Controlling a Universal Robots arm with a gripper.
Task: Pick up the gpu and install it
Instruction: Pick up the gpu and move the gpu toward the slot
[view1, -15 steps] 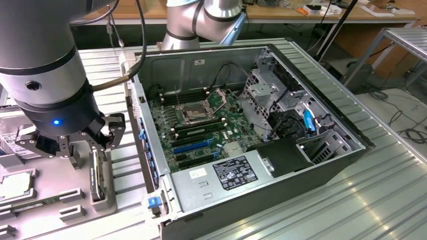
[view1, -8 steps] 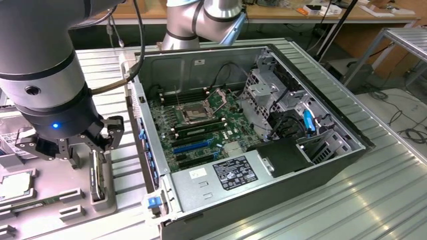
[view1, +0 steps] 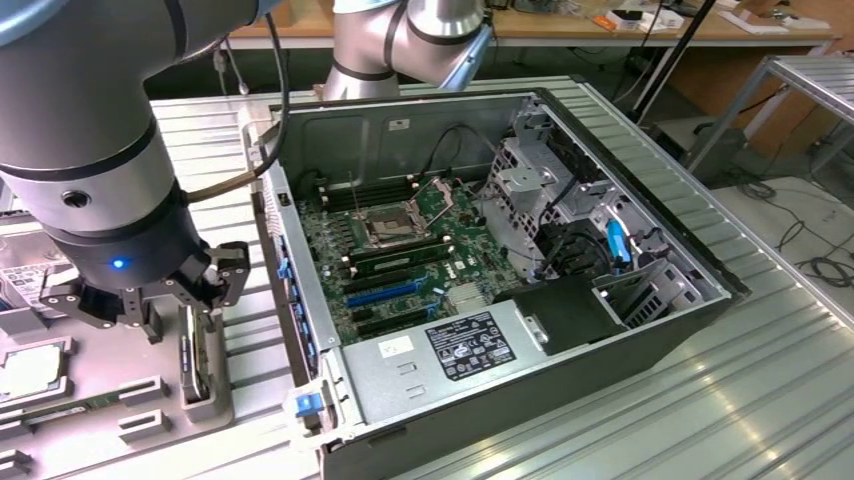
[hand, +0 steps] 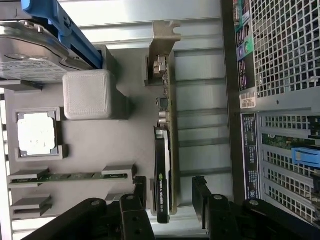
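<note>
Currently my gripper hangs part open astride the gpu standing on edge; pick stage, I judge, needing a centred, square pinch.

table: ribbed metal (pretty shiny)
back: wooden desk, cluttered
floor: grey, loose cables

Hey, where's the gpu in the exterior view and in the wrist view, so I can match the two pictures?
Exterior view: the gpu stands on edge in the grey tray, at the exterior view's left, under the gripper.
Wrist view: the gpu stands between the open gripper's fingers.
Shared landmark: the grey tray.
</note>
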